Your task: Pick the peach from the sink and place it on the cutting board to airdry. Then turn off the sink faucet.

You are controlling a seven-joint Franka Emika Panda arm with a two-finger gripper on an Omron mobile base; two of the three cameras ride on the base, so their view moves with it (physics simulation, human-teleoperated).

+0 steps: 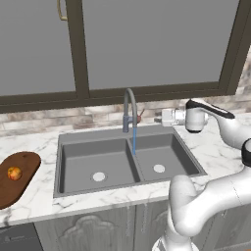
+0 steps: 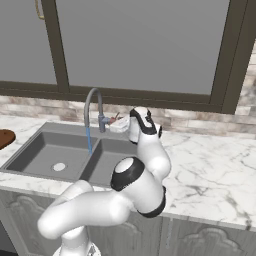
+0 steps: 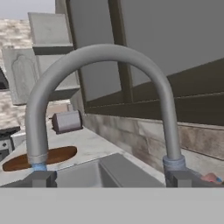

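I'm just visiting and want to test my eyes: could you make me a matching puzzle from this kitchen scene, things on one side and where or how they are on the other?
Things:
1. peach
2. cutting board
3. faucet
4. gripper

Descriptions:
A. running a thin blue stream into the sink
B. jaws open, right beside the faucet's small reddish lever
C. lying on the marble counter left of the sink
D. resting on the brown board

Pairs: 1-D, 2-C, 3-A, 4-B

peach (image 1: 14, 172): on cutting board (image 1: 24, 164), left of sink (image 1: 73, 142) | sink faucet (image 1: 129, 105): water running, lever apparently untouched
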